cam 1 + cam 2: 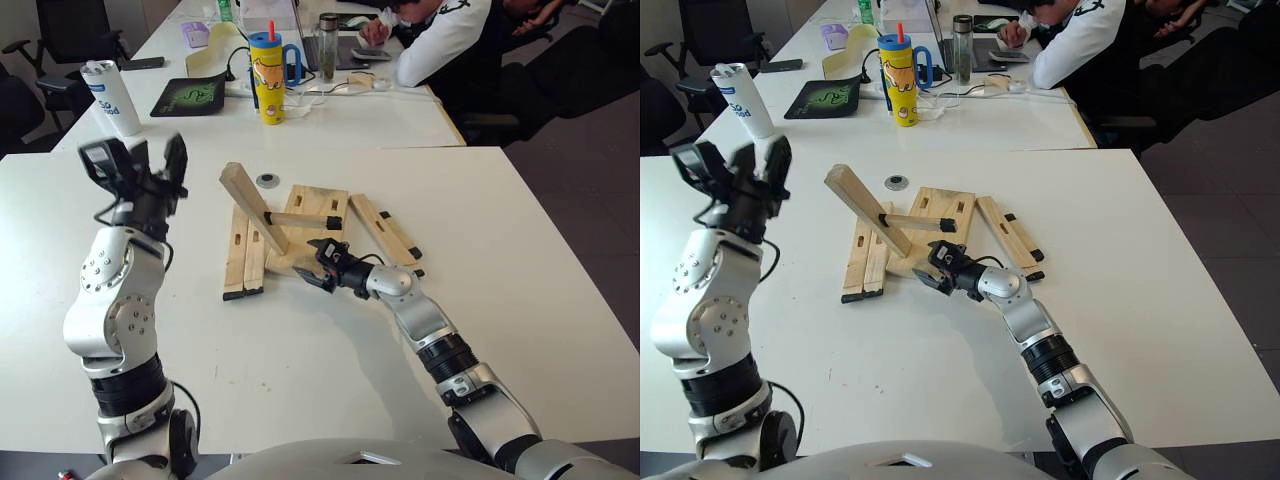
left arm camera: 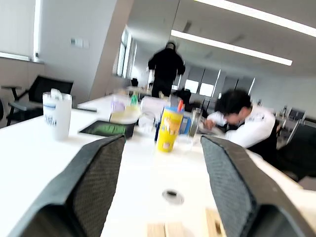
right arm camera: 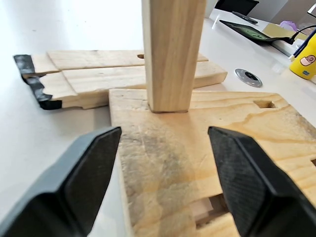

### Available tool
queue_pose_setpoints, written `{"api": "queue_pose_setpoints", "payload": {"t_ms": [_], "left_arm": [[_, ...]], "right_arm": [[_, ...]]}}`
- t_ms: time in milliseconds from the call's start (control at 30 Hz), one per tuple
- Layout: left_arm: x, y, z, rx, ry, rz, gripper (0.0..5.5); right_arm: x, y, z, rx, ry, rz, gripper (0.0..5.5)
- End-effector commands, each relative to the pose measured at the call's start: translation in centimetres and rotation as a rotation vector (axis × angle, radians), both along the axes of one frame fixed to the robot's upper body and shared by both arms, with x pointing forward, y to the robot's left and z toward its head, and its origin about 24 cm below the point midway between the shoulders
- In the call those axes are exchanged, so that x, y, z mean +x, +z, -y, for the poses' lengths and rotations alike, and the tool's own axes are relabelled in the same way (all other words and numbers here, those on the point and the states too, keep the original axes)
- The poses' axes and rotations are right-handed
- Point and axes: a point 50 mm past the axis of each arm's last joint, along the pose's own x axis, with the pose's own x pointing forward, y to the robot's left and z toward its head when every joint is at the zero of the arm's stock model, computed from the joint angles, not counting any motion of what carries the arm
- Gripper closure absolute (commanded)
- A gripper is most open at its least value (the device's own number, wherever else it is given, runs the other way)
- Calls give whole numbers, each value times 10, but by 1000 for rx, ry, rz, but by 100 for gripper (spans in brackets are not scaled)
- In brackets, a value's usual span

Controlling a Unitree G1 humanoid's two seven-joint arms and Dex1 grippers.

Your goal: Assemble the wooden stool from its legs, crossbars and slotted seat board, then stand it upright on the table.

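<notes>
Right gripper (image 1: 322,262), fingers spread, is facing the seat board (image 1: 312,200) at its near edge. Its wrist view is showing the leg (image 3: 173,54) meeting the board. Left gripper (image 1: 135,162) is swinging fast, spread, over the table's (image 1: 520,250) left side.

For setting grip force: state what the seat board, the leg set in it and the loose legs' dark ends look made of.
Seat board: bare pale wood, seemingly unvarnished; visible grain, scuffed matte face. Inserted leg: same light wood, straight grain, no gloss. Dark ends of the loose legs: a black covering, possibly tape or rubber; its ragged edge hints at tape, uncertain.
</notes>
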Motion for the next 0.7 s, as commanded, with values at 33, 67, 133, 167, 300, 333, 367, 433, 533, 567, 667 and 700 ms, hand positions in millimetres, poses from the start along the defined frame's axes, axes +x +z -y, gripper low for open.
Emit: {"api": "queue_pose_setpoints", "payload": {"t_ms": [33, 67, 133, 167, 300, 333, 367, 433, 533, 567, 667, 700], "left_arm": [[-18, -52, 6, 50, -141, -278, 265], [-21, -59, 8, 62, -158, -312, 265], [-27, -67, 11, 74, -194, -362, 265], [-29, -71, 12, 81, -207, -381, 265], [-35, -84, 11, 142, -232, -448, 265], [-37, -87, 11, 153, -237, -461, 265], [-38, -90, 10, 164, -237, -473, 265], [-39, -95, 9, 181, -229, -490, 265], [-39, -96, 8, 201, -230, -488, 265], [-39, -95, 9, 199, -237, -484, 265], [-39, -95, 11, 200, -246, -482, 265], [-39, -96, 11, 202, -247, -485, 265]], "right_arm": [[-1, 0, 5, 3, -16, 11, 224], [-1, 0, 5, 2, -17, 11, 224], [-2, -1, 5, 2, -16, 9, 224], [-3, -1, 5, 3, -16, 8, 224], [-3, -2, 6, 3, -19, 7, 224], [-3, -2, 6, 4, -20, 6, 224], [-3, -2, 6, 4, -20, 5, 224], [-4, -2, 6, 5, -21, 4, 224], [-4, -2, 5, 6, -22, 3, 224], [-5, -2, 5, 7, -22, 2, 224], [-5, -2, 5, 7, -23, 2, 224], [-5, -2, 5, 7, -23, 1, 224]]}}
